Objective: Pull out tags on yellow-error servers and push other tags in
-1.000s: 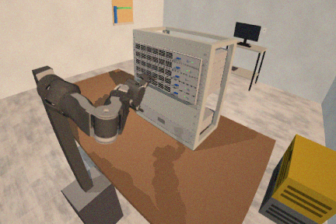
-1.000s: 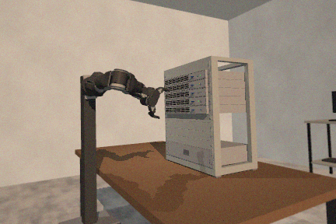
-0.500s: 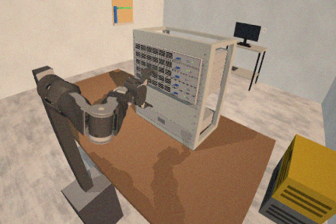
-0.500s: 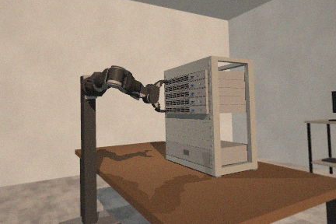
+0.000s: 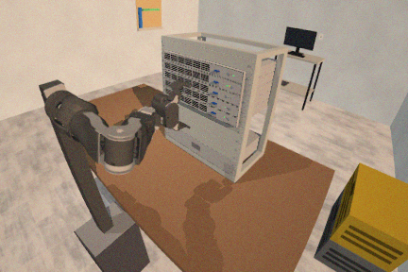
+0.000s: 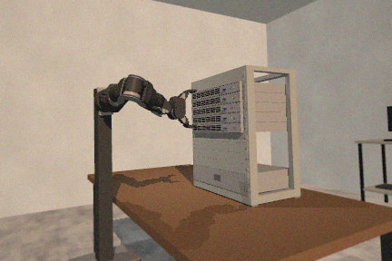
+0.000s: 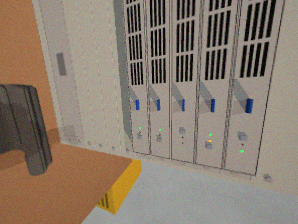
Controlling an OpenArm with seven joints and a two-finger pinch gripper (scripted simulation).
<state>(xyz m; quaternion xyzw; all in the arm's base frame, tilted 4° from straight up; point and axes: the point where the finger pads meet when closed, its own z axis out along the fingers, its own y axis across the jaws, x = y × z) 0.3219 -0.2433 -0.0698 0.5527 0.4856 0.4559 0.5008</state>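
Brown table (image 5: 264, 202) on grey floor | rack (image 5: 271, 93) mid-table, bare tabletop toward 5 o'clock | gripper (image 6: 186, 109) released, spread against the servers (image 7: 210, 125) at rack's 9 o'clock | yellow crate (image 5: 373, 212) off table's corner

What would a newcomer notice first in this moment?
The beige server rack standing on the brown table, with five servers stacked in its upper part. The dark arm reaches from its post to hold the open gripper right at the servers' vented fronts. In the wrist view, one server shows an amber light below its blue tag.
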